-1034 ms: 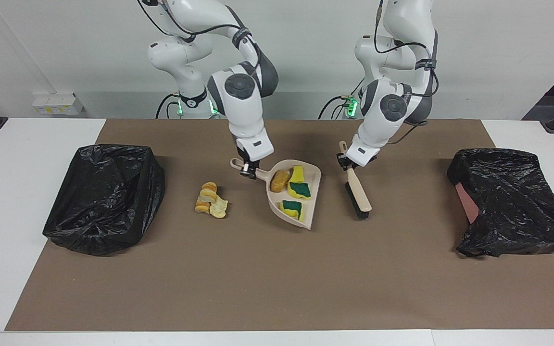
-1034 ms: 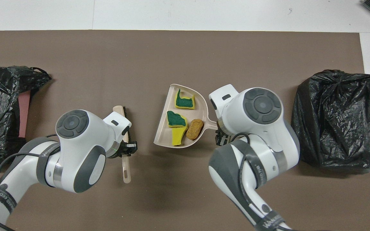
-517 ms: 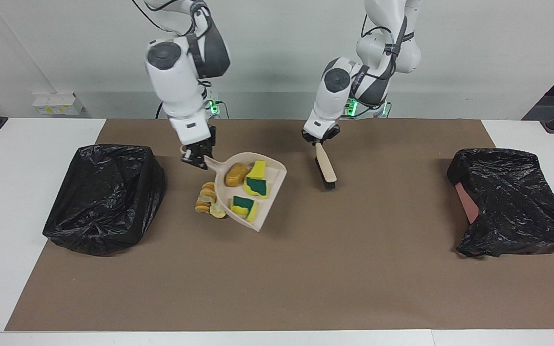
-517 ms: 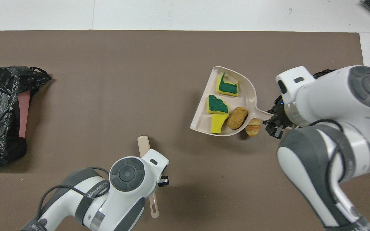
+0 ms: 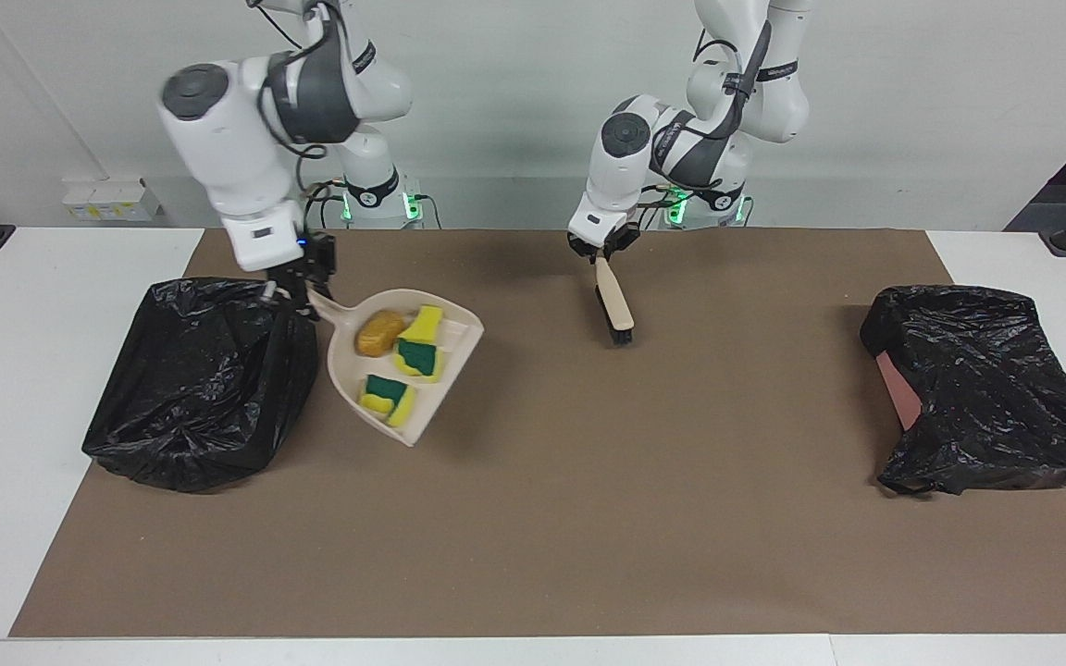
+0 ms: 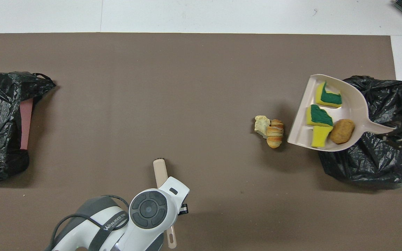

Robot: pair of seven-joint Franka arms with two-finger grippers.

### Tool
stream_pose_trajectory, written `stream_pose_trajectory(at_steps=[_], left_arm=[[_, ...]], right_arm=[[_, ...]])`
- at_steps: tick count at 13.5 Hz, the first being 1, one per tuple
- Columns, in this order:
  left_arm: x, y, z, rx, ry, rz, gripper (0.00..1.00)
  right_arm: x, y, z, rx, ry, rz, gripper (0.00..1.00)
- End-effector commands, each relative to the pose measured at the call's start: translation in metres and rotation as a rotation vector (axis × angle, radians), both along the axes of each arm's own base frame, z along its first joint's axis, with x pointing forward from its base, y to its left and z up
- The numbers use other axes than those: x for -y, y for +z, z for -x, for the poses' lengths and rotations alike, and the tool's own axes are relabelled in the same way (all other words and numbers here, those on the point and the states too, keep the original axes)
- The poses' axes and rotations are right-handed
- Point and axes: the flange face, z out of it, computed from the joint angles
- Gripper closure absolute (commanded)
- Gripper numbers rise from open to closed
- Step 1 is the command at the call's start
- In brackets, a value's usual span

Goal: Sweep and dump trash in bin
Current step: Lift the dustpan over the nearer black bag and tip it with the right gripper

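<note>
1. The right gripper point(image 5: 291, 298) has its fingers clamped on the handle of the beige dustpan point(image 5: 403, 370), lifted at the rim of the black bin bag point(image 5: 195, 384) at the right arm's end of the desk point(image 5: 533, 555).
2. In the pan lie a golden-brown lump point(image 5: 379, 332) and yellow, green-backed sponge chunks point(image 5: 421, 348).
3. In the overhead view the pale bread-like pieces point(image 6: 270, 129) rest on the desk at the pan's nine o'clock.
4. The left gripper point(image 5: 601, 254) holds the brush point(image 5: 613, 303) in closed fingers, bristles down, over the mat.
5. A second black bag point(image 5: 982, 388) sits at the left arm's end.
</note>
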Motion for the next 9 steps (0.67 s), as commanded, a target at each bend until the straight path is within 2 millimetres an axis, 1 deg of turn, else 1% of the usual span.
stream_pose_trajectory(at_steps=[1,3,4,5,6,7,8,9], left_arm=[[-0.008,0.002,0.001,0.020,-0.080,0.027,1.00],[-0.009,0.000,0.003,0.005,-0.079,0.037,1.00],[-0.008,0.000,0.003,0.004,-0.085,0.039,1.00],[-0.008,0.000,0.003,0.004,-0.087,0.040,0.72],[-0.008,0.001,0.002,0.002,-0.086,0.039,0.22],[-0.007,0.001,-0.004,-0.001,-0.075,0.037,0.00],[-0.003,0.005,-0.011,0.001,-0.071,0.042,0.00],[-0.010,0.004,-0.025,0.001,-0.045,0.040,0.00]], right_arm=[[0.051,0.009,0.020,-0.006,0.018,0.071,1.00],[0.087,0.020,0.026,0.005,0.029,0.129,1.00],[0.108,0.025,0.030,0.022,0.043,0.163,1.00],[0.126,0.028,0.033,0.047,0.061,0.193,1.00],[0.138,0.030,0.038,0.057,0.081,0.204,1.00],[0.144,0.032,0.040,0.063,0.098,0.216,1.00],[0.146,0.033,0.041,0.058,0.108,0.238,1.00],[0.147,0.032,0.041,0.039,0.122,0.267,1.00]])
